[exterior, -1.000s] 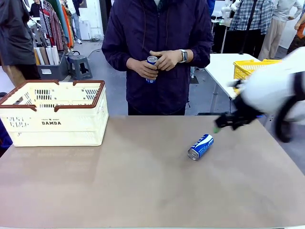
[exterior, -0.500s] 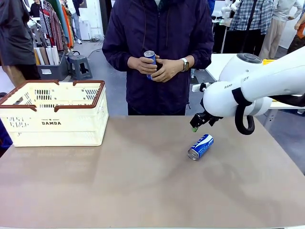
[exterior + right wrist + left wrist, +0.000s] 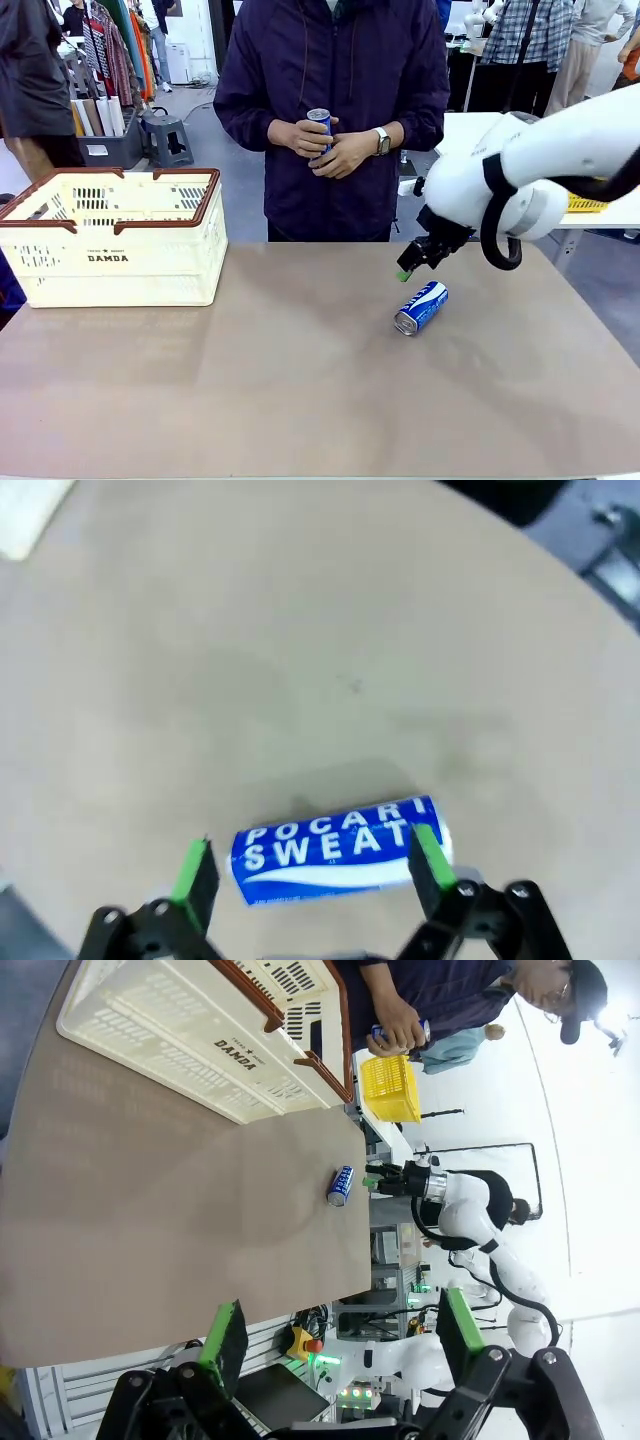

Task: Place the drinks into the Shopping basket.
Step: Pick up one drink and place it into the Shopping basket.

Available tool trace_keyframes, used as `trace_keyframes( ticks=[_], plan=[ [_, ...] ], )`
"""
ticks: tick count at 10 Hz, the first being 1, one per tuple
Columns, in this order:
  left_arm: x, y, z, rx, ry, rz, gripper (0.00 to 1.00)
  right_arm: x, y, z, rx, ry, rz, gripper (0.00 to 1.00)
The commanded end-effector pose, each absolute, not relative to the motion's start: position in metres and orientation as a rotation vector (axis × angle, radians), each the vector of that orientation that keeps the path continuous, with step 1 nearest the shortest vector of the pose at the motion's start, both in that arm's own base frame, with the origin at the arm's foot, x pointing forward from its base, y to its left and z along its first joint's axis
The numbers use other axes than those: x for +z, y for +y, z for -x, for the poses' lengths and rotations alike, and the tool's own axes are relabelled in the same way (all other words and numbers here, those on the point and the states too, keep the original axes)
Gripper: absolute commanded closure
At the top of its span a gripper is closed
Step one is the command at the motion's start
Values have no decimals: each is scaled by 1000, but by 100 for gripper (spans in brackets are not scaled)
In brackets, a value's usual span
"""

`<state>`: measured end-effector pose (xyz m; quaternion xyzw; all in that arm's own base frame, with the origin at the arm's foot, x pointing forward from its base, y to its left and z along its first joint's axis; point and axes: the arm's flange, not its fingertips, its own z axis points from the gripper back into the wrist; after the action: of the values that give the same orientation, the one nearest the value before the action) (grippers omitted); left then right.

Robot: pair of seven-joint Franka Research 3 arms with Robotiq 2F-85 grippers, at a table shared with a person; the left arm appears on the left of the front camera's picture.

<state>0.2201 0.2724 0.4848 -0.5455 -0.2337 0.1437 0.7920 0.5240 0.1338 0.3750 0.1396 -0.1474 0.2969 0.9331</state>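
1. Progress looks early. As far as we can judge, no drink has reached the Shopping basket (image 3: 150, 272), which sits at the left of the front view on the table (image 3: 250, 400). We make out no can through its slots, though its floor is hidden from us.
2. One blue-and-white can (image 3: 421, 307) lies on its side right of centre in the front view, well apart from the basket, its silver top toward the lower left.
3. The right gripper (image 3: 408, 268) hovers just above and behind that can, near it but not touching. In the right wrist view, at the bottom of the frame, its jaws stand wide apart with nothing clamped. The can shows lengthwise between the two green pads (image 3: 195, 872).
4. The left gripper (image 3: 340, 1332) sits at the bottom of the left wrist view, jaws likewise wide apart and holding nothing. It is far from the can, which appears small near the middle of that frame.
5. A second can (image 3: 319, 125) stands upright in the person's hands (image 3: 345, 150) at the top centre of the front view, beyond the table's far edge.
6. We reckon nearly everything is left to do:
   - close on the lying can;
   - carry it across to the left of the frame;
   - release it in the basket;
   - deal with the can the person holds, if it is meant for the basket too.
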Motion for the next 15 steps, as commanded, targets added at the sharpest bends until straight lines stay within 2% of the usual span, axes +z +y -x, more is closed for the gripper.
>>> trace_keyframes(
  ticks=[1, 2, 3, 4, 5, 7, 8, 9, 10, 11, 12, 13, 15],
  plan=[
    [486, 273, -219, 297, -523, 1187, 0, 378, 94, -540, 1030, -189, -458, 0],
    [486, 273, -219, 297, -523, 1187, 0, 384, 85, -544, 1326, -155, -487, 0],
    [486, 273, -219, 297, -523, 1187, 0, 389, 86, -541, 1634, -145, -422, 0],
    [486, 273, -219, 297, -523, 1187, 0, 389, 95, -536, 1839, -187, -334, 0],
    [486, 273, -219, 297, -523, 1187, 0, 384, 97, -535, 1981, -273, -328, 0],
    [486, 273, -219, 297, -523, 1187, 0, 370, 90, -529, 2170, -299, -407, 0],
    [486, 273, -219, 297, -523, 1187, 0, 368, 90, -524, 2179, -327, -386, 0],
    [486, 273, -219, 297, -523, 1187, 0, 368, 93, -522, 2075, -412, -297, 0],
    [486, 273, -219, 297, -523, 1187, 0, 370, 100, -524, 1852, -452, -197, 0],
    [486, 273, -219, 297, -523, 1187, 0, 373, 100, -528, 2019, -271, -311, 0],
    [486, 273, -219, 297, -523, 1187, 0, 374, 98, -532, 1986, -338, -260, 0],
    [486, 273, -219, 297, -523, 1187, 0, 362, 100, -538, 1957, -321, -181, 0],
    [486, 273, -219, 297, -523, 1187, 0, 349, 104, -549, 2014, -326, -141, 0]
  ],
)
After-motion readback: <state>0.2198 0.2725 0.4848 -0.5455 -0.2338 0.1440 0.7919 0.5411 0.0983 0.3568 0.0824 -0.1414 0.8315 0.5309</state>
